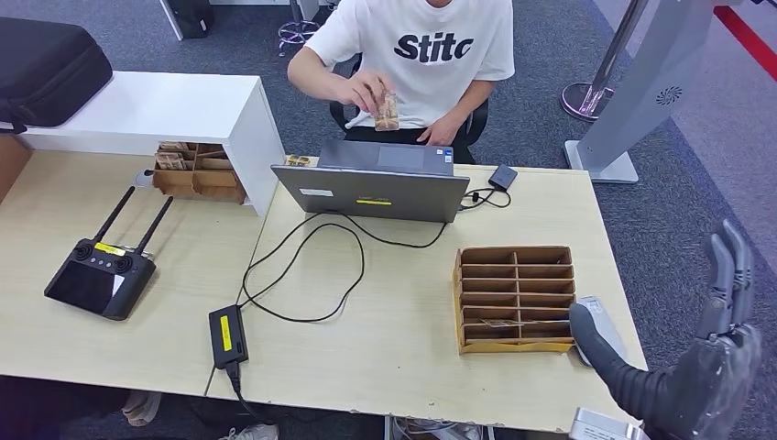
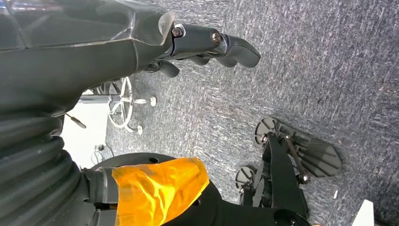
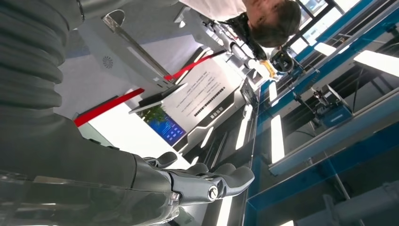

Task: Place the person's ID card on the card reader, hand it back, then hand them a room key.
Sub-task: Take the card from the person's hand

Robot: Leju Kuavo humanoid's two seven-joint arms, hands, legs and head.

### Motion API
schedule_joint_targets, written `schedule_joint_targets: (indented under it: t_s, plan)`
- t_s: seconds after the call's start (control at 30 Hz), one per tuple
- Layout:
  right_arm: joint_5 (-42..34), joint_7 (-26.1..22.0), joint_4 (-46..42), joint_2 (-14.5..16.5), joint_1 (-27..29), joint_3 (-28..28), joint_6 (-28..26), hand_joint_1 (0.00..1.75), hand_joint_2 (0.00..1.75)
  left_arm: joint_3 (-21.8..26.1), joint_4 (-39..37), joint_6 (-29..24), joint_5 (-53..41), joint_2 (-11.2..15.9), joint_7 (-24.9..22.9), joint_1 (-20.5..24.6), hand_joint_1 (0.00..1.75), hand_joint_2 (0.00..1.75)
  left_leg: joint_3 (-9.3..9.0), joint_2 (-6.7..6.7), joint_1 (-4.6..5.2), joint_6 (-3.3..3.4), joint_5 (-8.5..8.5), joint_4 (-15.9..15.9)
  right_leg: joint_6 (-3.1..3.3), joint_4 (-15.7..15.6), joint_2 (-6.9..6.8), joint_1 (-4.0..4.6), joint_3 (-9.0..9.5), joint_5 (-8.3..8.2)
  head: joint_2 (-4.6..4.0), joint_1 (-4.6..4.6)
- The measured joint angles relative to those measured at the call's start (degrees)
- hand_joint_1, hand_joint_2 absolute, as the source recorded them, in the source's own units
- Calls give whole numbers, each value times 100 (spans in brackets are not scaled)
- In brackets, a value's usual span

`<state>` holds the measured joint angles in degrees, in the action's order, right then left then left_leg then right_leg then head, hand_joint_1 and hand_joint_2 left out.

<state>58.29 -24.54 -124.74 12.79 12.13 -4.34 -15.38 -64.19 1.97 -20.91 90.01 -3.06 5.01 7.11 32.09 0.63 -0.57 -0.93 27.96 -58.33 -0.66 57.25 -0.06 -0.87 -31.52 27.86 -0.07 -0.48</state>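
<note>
Across the table sits a person in a white T-shirt, holding a small card up at chest height. A small black cabled device, apparently the card reader, lies on the table right of the grey laptop. A slotted wooden box stands near the table's right front, with a card or two lying in its lower slots. My right hand is raised just off that corner, fingers spread upward and holding nothing. My left hand hangs over the carpet with nothing in it.
A black controller with two antennas and a black power brick with looping cables lie on the left half of the table. A white shelf unit, a second wooden box and a grey kiosk stand are farther off.
</note>
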Motion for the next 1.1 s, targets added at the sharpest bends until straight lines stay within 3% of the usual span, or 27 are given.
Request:
schedule_joint_targets:
  t_s: [0.4, 0.7, 1.1]
  plan:
    - [427, 410, 231, -274, -244, 274, 116, 0, 175, -109, 0, 71, 0, 6, -64, 3, 0, 175, 0, -1, 0, 0, -1, 0, 1, 0, 0, 0, 2, -1, 0, 0]
    - [717, 941, 1317, -672, -1408, 277, 568, 0, 175, -561, 0, 214, 0, 68, -91, 31, 0, 175, -3, -4, 0, -6, -13, 0, 4, 0, 3, 0, 3, -13, 0, 0]
    - [1209, 1164, 2921, -980, -2682, 359, 535, 0, 175, -1111, 0, 307, 0, 168, -140, 46, 0, 175, -2, -1, -1, -6, -18, 0, 7, 3, 0, 1, 0, -17, 0, 0]
